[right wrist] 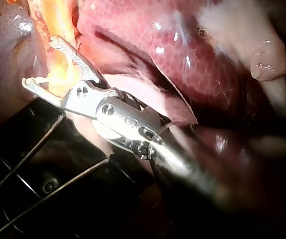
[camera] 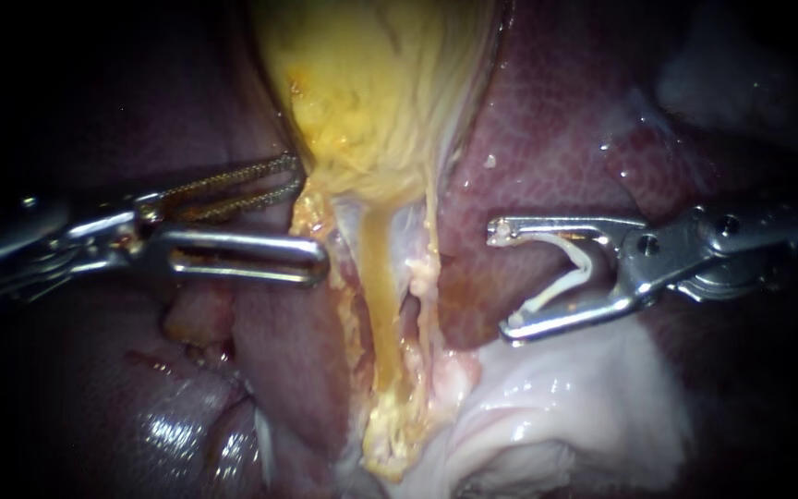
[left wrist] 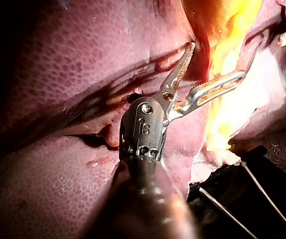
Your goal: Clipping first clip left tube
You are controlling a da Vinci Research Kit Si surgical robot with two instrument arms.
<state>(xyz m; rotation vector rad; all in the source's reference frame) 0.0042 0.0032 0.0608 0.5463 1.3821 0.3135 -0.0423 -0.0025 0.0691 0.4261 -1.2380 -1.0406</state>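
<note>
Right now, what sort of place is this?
Likely a surgical practice bench: left instrument and right instrument, holding a clip, work at a liver and gallbladder beside a dark frame.

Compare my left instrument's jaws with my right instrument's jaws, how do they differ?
The left instrument has toothed jaws with nothing between them; the right instrument has smooth jaws carrying a white clip. The left jaws stand wide apart, the right jaws about as wide. Both face the yellow tube between them.
</note>
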